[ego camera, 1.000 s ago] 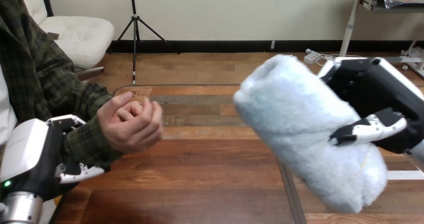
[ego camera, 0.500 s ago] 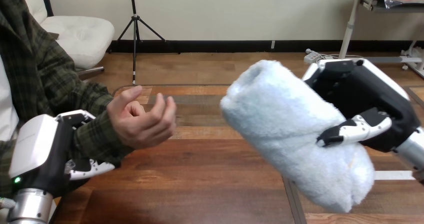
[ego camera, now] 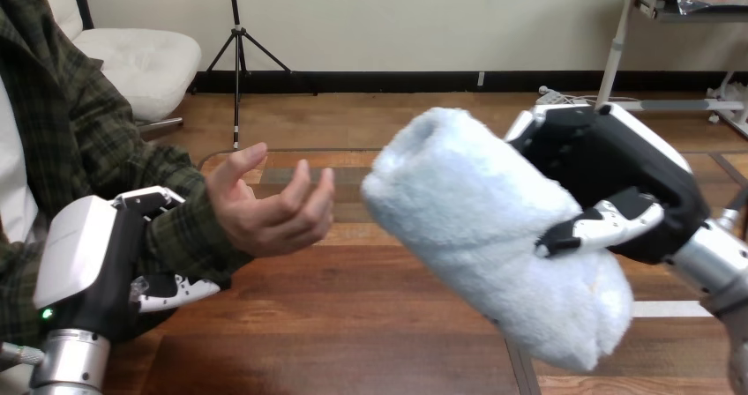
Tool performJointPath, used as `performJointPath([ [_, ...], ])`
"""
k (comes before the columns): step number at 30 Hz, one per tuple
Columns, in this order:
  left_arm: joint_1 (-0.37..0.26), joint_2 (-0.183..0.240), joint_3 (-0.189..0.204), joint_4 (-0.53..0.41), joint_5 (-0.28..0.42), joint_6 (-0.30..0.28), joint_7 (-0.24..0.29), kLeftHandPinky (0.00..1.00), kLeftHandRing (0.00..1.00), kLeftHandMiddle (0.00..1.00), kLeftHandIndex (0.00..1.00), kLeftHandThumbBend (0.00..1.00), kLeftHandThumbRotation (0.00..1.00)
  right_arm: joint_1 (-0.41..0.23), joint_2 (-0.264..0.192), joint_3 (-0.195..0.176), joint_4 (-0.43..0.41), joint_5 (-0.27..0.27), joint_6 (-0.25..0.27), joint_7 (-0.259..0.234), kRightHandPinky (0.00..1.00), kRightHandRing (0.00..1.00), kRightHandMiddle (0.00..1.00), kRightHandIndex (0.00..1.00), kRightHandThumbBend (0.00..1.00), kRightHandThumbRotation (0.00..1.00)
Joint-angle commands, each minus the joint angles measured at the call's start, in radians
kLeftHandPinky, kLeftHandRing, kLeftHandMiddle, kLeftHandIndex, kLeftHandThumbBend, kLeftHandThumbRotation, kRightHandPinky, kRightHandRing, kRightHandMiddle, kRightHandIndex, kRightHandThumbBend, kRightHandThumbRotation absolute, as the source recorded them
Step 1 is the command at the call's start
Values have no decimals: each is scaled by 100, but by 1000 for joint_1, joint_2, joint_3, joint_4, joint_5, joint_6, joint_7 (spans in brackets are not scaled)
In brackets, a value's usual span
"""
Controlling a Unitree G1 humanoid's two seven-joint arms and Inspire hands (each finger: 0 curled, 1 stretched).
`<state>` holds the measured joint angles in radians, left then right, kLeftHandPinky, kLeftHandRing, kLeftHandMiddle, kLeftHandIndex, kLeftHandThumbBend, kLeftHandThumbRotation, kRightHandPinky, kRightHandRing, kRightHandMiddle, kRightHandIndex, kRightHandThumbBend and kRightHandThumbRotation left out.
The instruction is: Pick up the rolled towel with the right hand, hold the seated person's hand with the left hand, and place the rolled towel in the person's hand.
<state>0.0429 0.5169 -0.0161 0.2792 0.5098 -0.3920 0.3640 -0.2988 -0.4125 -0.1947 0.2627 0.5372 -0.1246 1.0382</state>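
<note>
A pale blue rolled towel (ego camera: 481,227) hangs in the air at centre right, tilted, with my right hand (ego camera: 617,192) shut round its right side. The person's hand (ego camera: 269,212) is at centre left above the table, palm up with fingers loosely opened, a short gap left of the towel's near end. My left hand (ego camera: 110,258) sits at the person's green plaid forearm (ego camera: 181,236), its fingers and thumb curled round the sleeve from below and the side.
The wooden table (ego camera: 353,324) stretches under both hands, with a seam running down at lower right. The person's arm comes in from the left edge.
The person's fist has opened into a cupped palm. My right hand has carried the towel leftward toward it. My left hand and the person's arm have shifted a little right.
</note>
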Motion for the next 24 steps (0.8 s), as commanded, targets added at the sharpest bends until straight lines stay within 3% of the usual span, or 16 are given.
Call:
performJointPath([
  [1, -52, -27, -20, -14, 16, -39, 18, 35, 40, 45, 47, 91, 0, -117, 34, 8, 27, 0, -17, -17, 30, 36, 43, 47, 88, 1],
  [16, -72, -69, -31, -6, 35, -77, 52, 34, 38, 43, 45, 95, 0, -190, 45, 43, 88, -67, -48, -16, 26, 33, 41, 46, 88, 0],
  [24, -62, -85, -34, -35, 38, -80, 44, 34, 38, 43, 46, 94, 0, -239, 59, 64, 129, -78, -76, 18, 24, 31, 40, 46, 86, 0],
])
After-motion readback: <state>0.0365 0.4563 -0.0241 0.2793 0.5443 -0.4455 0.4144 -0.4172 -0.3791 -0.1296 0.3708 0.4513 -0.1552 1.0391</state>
